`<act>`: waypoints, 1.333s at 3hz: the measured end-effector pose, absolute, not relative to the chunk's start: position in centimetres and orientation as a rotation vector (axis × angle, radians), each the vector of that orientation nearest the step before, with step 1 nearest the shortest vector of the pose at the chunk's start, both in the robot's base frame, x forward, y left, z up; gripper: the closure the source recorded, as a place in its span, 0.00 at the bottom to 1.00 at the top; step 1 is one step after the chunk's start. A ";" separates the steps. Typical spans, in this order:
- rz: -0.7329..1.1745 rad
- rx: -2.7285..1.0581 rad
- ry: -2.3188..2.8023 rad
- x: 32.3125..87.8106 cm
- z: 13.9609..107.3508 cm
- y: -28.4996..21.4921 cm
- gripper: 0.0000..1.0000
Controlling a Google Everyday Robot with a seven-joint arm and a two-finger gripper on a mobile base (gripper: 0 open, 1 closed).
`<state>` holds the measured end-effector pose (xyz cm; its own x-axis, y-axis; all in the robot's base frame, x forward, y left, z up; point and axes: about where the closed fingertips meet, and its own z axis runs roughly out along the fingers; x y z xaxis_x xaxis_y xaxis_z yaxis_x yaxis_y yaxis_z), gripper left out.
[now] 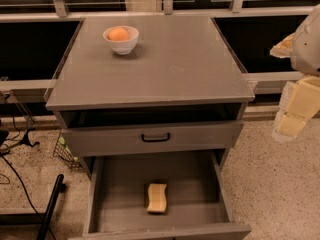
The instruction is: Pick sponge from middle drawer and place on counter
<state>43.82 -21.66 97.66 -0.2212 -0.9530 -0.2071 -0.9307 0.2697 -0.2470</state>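
Observation:
The pale-yellow sponge [157,198] lies flat on the floor of the middle drawer [190,176], which is pulled out at the bottom of the view. The sponge is near the drawer's front, a little left of centre. The counter [175,66] is the grey top slab of the cabinet. My gripper [296,109] hangs at the right edge of the view, beside the cabinet's right side, level with the upper drawer. It is well above and to the right of the sponge, holds nothing visible, and is partly cut off by the frame edge.
A white bowl [121,43] holding an orange ball [118,33] stands at the counter's back left. The upper drawer front with a black bar handle [155,137] juts out slightly above the middle drawer. Black cables and a bar [50,206] lie on the speckled floor at left.

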 end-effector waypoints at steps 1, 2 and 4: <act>-0.102 -1.721 2.228 43.8 97.7 -21.6 0.00; -0.073 -1.700 2.230 44.4 96.1 -21.1 0.00; 0.052 -1.604 2.295 46.2 88.1 -20.5 0.00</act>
<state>46.15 -20.49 88.09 -0.3050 -0.9056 -0.2948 -0.9181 0.3618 -0.1617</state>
